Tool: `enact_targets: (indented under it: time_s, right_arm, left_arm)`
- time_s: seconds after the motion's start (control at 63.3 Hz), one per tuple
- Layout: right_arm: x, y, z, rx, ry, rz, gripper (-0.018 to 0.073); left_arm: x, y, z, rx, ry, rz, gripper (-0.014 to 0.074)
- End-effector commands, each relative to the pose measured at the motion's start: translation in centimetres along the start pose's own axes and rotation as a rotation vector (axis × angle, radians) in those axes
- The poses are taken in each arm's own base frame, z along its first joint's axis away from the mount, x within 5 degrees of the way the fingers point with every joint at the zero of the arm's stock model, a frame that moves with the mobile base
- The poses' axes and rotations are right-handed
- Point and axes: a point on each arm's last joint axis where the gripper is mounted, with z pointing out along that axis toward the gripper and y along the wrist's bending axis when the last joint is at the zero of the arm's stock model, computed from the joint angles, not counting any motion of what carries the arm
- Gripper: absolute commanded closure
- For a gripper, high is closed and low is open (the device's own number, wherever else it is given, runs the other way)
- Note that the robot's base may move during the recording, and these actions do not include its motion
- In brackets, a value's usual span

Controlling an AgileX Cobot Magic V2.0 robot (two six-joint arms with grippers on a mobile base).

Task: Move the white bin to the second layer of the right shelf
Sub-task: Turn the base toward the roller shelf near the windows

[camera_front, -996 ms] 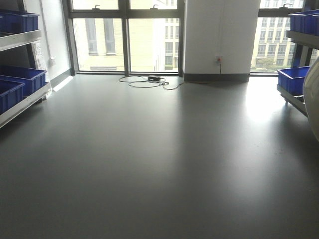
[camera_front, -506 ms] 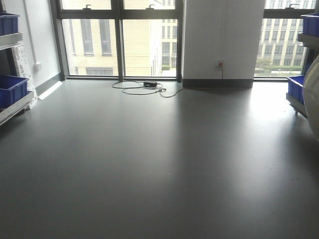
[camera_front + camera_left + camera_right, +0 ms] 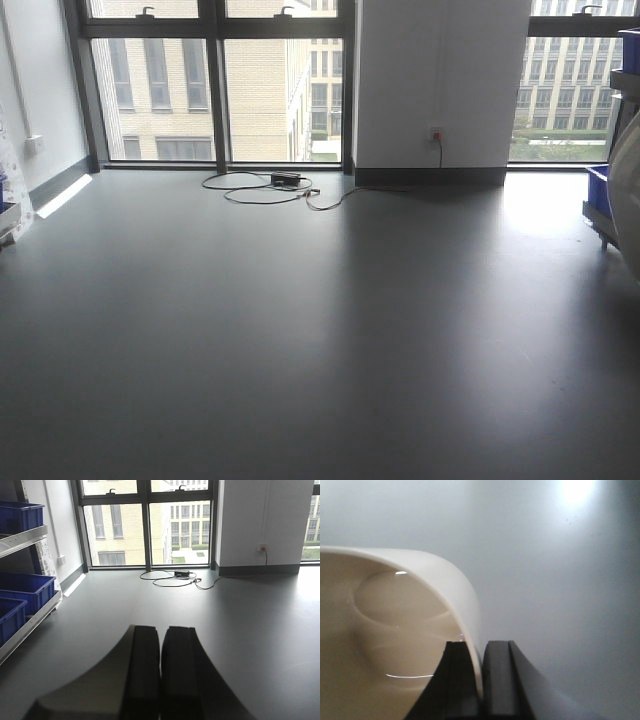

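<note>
Your right hand [image 3: 481, 652] is clamped on the white bin [image 3: 395, 600]. One dark finger [image 3: 455, 680] sits inside the mouth and the other lies against the outer wall, so the rim is pinched in the thin slot between them. The bin spreads out to the left of that hand, with its mouth turned toward the wrist camera, and you can see the glossy rounded base inside. Past the hand and to its right there is only grey floor [image 3: 560, 590] with a bright patch of glare. In the front view the bin's pale curved side shows at the right border, with a blue crate [image 3: 598, 190] just behind it.

Your left hand [image 3: 161, 635] has its two fingers pressed together with nothing between them. Far ahead of it, a black cable [image 3: 172, 578] lies coiled on the floor below the windows [image 3: 145, 525]. Well off to the left of this hand stands a steel rack [image 3: 30, 534] with blue crates [image 3: 25, 587] on its levels. You cannot make out any roller tracks in these views.
</note>
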Motion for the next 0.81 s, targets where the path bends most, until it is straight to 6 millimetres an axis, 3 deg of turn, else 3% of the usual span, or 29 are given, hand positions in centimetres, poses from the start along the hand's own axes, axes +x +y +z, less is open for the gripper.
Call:
enact_targets:
  time_s: [0.0, 0.79]
  right_arm:
    - [-1.68, 0.26, -0.78, -0.011, -0.120, 0.006, 0.0501]
    - [-1.68, 0.26, -0.78, -0.011, -0.120, 0.006, 0.0501]
  left_arm:
    - [0.41, 0.03, 0.03, -0.006, -0.060, -0.009, 0.0512]
    - [0.41, 0.03, 0.03, -0.006, -0.060, -0.009, 0.0512]
